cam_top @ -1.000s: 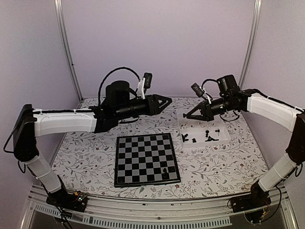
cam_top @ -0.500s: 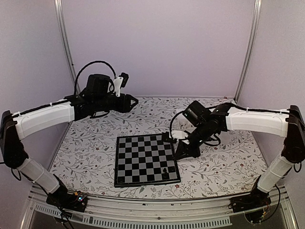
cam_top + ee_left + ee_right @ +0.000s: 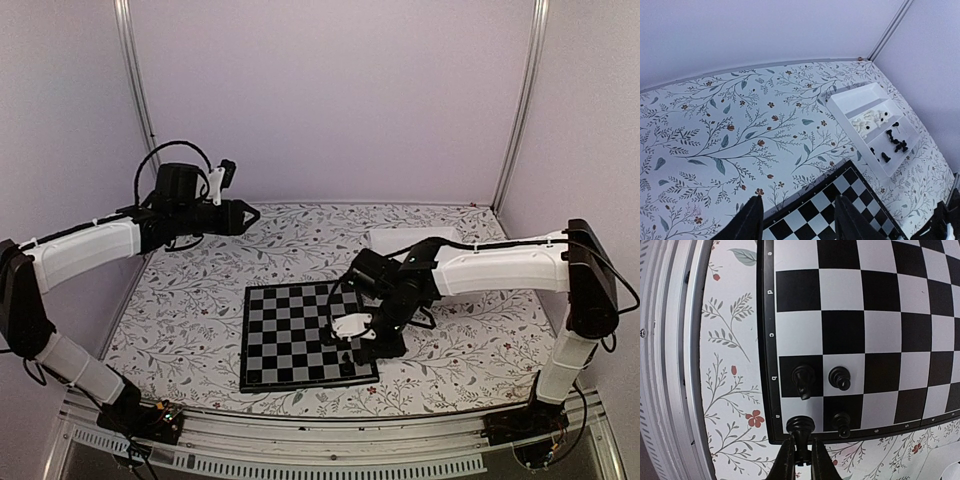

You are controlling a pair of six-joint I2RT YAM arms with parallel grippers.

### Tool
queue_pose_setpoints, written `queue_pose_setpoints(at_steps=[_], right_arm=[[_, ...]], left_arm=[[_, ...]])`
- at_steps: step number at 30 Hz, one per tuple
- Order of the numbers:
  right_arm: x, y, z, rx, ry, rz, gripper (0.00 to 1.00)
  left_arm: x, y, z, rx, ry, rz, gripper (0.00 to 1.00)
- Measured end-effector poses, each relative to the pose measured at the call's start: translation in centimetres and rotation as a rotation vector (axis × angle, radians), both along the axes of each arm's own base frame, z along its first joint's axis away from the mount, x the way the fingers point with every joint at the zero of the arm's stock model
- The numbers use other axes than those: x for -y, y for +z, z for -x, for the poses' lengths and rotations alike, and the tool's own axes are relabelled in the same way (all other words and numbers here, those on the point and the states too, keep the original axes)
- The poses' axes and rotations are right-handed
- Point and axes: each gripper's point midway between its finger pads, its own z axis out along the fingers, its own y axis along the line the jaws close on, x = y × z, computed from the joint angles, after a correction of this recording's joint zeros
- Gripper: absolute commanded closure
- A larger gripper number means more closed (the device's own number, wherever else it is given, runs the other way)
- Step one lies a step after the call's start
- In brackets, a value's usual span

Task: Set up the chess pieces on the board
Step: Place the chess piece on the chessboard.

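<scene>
Top external view: I see the floral-patterned table (image 3: 190, 310) with the board (image 3: 290, 332) lying flat near its front middle. The white tray (image 3: 405, 240) sits beyond the board's far right corner, partly hidden behind my right arm.

My left gripper (image 3: 243, 214) hangs high over the far left of the table, well apart from the board. On its wrist camera its fingers (image 3: 751, 222) stand partway apart with nothing between them.

My right gripper (image 3: 801, 454) is down at the board's near right corner, pinched tight on a black piece (image 3: 800, 425). That piece is over the corner square by the "a" mark, right at the border. I cannot tell whether its base touches the board.

Three other black pieces (image 3: 840, 377) stand upright on the squares just beside it, two in the "b" row and one next to the held one.

In the tray, white pieces (image 3: 871, 120) lie in the middle compartment and loose black pieces (image 3: 894, 142) in the compartment beside it.
</scene>
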Motion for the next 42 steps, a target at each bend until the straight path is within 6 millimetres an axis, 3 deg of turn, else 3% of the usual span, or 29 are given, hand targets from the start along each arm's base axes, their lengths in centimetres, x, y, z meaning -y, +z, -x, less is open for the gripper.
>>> queue_pose_setpoints(at_steps=[6, 22, 31, 42], right_arm=[[0.1, -0.8, 0.0, 0.018, 0.016, 0.041, 0.99], [0.5, -2.4, 0.5, 0.022, 0.036, 0.105, 0.96], [0.4, -2.4, 0.3, 0.03, 0.032, 0.107, 0.83], [0.1, -2.4, 0.2, 0.031, 0.029, 0.104, 0.77]], left_arm=[[0.0, 1.3, 0.4, 0.029, -0.01, 0.018, 0.5], [0.2, 1.3, 0.5, 0.027, -0.024, 0.026, 0.5], [0.4, 1.4, 0.6, 0.023, -0.034, 0.034, 0.5], [0.6, 1.4, 0.8, 0.017, -0.048, 0.043, 0.5]])
